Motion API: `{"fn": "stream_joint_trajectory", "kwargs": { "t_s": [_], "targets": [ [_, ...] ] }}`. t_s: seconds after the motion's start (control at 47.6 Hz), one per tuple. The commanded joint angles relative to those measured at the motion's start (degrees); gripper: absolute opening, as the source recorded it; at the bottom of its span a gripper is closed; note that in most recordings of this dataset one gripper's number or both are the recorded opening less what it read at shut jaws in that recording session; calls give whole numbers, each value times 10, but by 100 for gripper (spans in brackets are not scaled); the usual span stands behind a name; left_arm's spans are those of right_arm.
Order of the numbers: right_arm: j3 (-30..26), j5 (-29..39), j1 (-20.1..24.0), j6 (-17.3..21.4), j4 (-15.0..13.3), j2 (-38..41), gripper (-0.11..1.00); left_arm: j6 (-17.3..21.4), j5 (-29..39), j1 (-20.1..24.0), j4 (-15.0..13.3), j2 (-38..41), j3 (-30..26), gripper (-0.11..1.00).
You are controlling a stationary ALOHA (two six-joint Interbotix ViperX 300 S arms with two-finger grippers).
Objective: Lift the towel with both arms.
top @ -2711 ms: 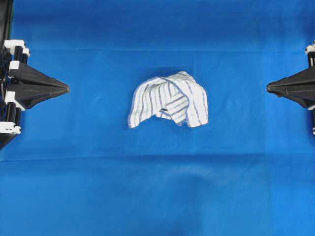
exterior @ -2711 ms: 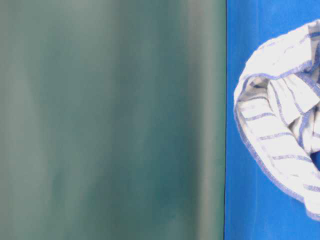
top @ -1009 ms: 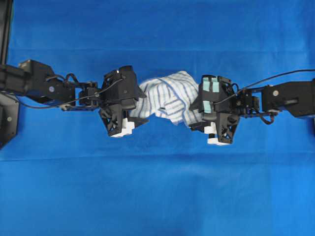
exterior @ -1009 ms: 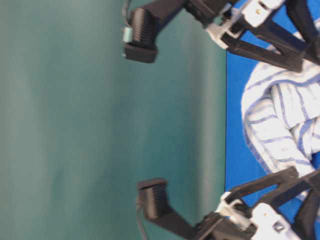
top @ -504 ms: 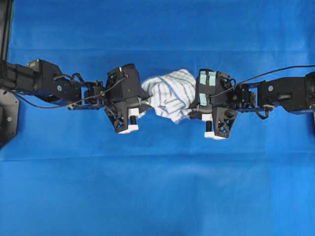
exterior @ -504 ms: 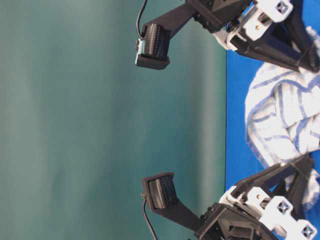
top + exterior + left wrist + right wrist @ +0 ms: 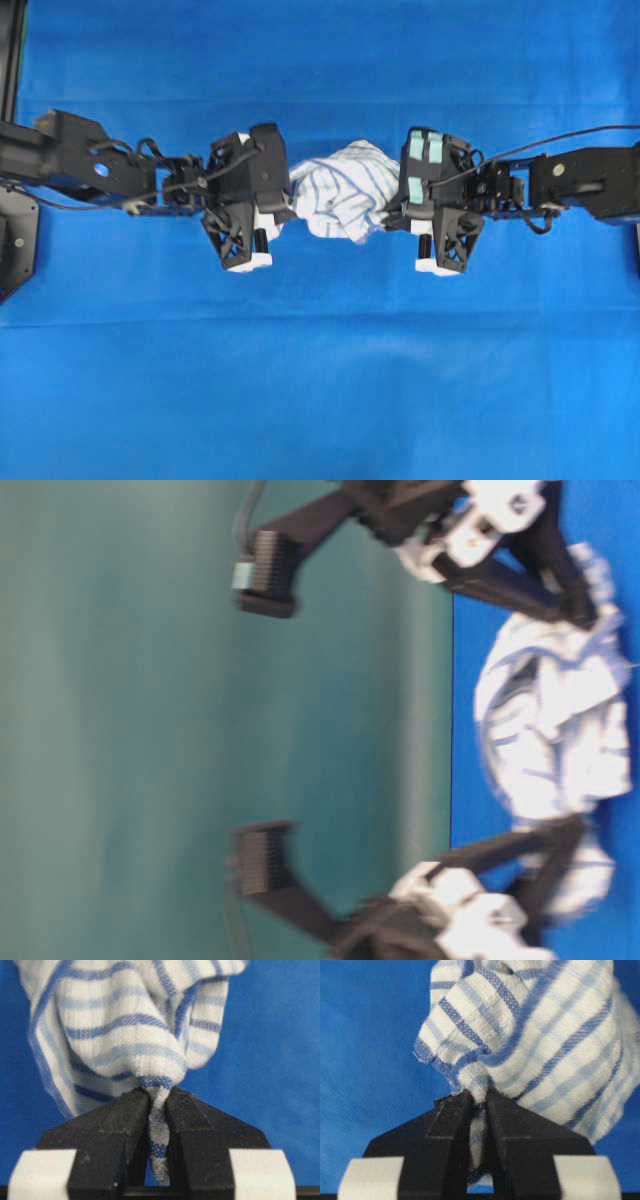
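Both arms stretched toward the middle from opposite sides, left gripper (image 7: pixel 159 1097) and right gripper (image 7: pixel 479 1097) each with jaws clenched on a pinch of the towel (image 7: pixel 340 190), bunched narrower than a second ago, above the blue tabletop (image 7: pixel 320 380).

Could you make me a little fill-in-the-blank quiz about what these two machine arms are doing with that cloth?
1. The striped towel is held by ____ grippers at once.
2. The left gripper has its fingers ____ on a fold of the towel.
3. The right gripper bears pale ____ patches in the overhead view.
4. Under everything lies a plain ____ table cloth.

Missing words: two; shut; teal; blue
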Motion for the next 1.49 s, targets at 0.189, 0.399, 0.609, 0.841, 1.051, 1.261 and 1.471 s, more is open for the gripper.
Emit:
{"fn": "stream_joint_trajectory", "kwargs": {
  "t_s": [0.189, 0.399, 0.609, 0.841, 1.051, 1.261, 1.471],
  "targets": [
    [-56, 91, -2, -4, -9, -132, 12, 3, 121, -4, -1, -145, -41, 4],
    [-112, 168, -2, -4, -41, -196, 12, 5, 185, -4, -1, -217, -73, 4],
    [-185, 237, -2, -4, -59, -230, 12, 7, 258, -4, -1, -274, -126, 4],
    [-267, 298, -2, -4, -69, -244, 12, 13, 316, -2, 3, -307, -198, 4],
    [-324, 330, -2, -9, -72, -246, 12, 17, 332, 4, 6, -313, -243, 4],
    [-330, 338, -2, -17, -72, -246, 12, 38, 342, 4, 6, -312, -249, 4],
    [-330, 337, 3, -16, -72, -246, 12, 40, 332, 4, 6, -314, -247, 11]
  ]
}}
